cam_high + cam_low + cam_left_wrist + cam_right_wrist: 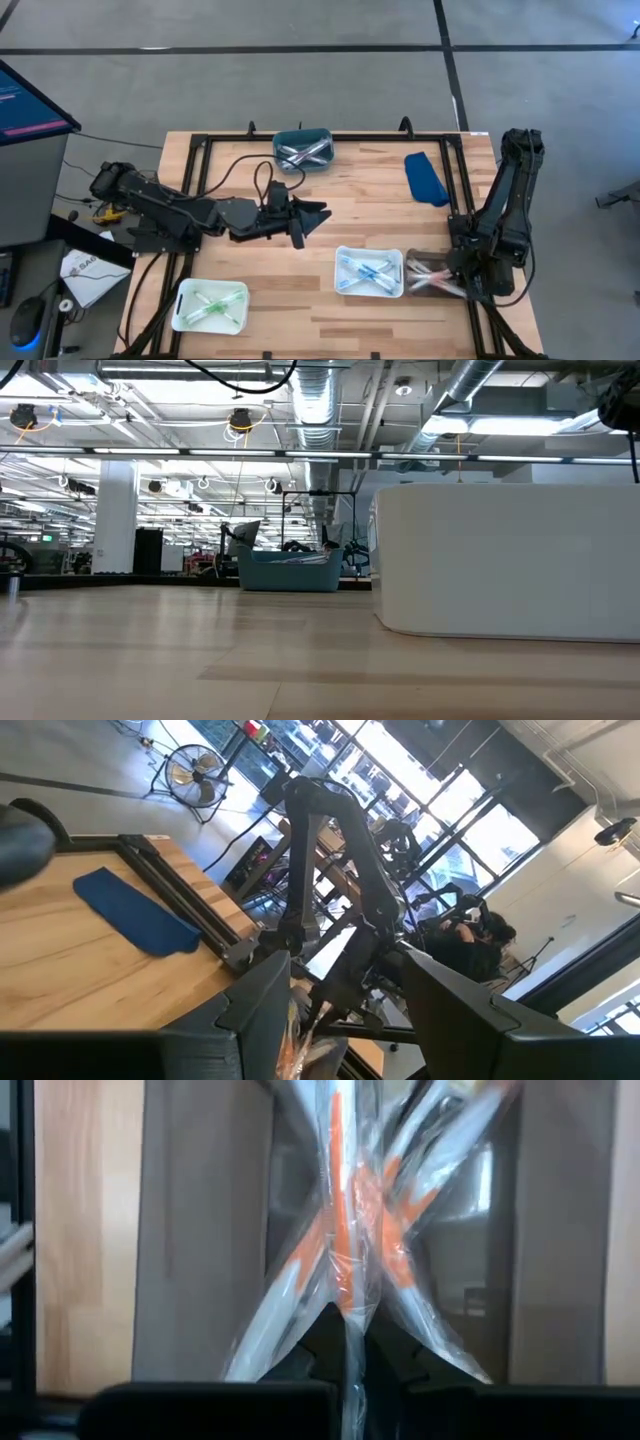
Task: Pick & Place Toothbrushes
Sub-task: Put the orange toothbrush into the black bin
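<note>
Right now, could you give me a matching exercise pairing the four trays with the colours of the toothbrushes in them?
Trays:
1. teal tray
2. white tray at the front left
3. white tray in the middle
4. grey tray, under the right gripper

Toothbrushes:
A. green
B. orange-pink
C. white
D. blue

Pairs: 1-C, 2-A, 3-D, 4-B
</note>
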